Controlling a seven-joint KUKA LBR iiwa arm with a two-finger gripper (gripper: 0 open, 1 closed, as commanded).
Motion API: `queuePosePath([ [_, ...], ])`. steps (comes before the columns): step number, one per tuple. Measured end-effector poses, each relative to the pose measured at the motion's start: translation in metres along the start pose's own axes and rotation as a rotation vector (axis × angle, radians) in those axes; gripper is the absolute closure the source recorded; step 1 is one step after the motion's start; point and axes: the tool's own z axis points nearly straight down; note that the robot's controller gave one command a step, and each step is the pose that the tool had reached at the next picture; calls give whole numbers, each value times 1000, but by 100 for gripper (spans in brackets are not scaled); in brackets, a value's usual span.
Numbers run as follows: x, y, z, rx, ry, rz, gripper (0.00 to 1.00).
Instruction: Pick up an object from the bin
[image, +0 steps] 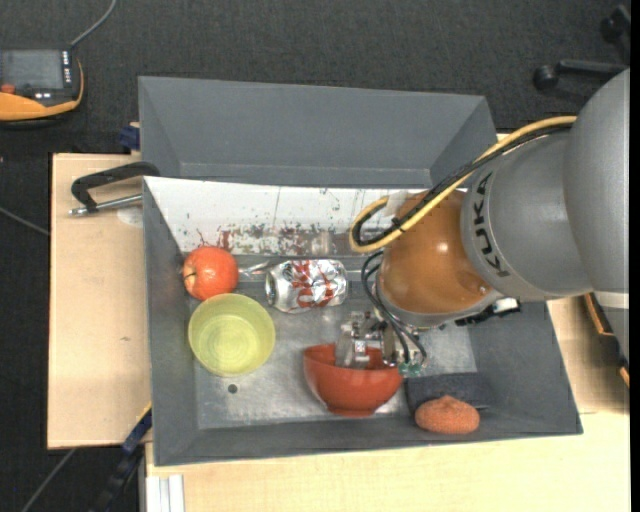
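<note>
Grey arm link (560, 200) looms closest, above the grey metal bin (300, 130). The gripper (367, 348) is down at the rim of the red plastic bowl (350, 390), six o'clock; how wide it stands, I cannot tell. Yellow-green round cup (232, 335) at eight, orange-red round fruit (210, 272) at ten, crushed silver-and-red can (306, 284) centre, fuzzy orange pad (447, 414) at four, by the front wall. Bare floor shows at seven.

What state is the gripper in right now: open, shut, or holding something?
Gripper: open or shut cannot be told; it is down at the rim of the red bowl.
</note>
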Motion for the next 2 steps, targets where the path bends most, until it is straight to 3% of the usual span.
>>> queuePosePath([
  [1, -29, 28, 3, -2, -6, -201, 100],
  [2, -33, 100, 2, -8, -16, -139, 100],
])
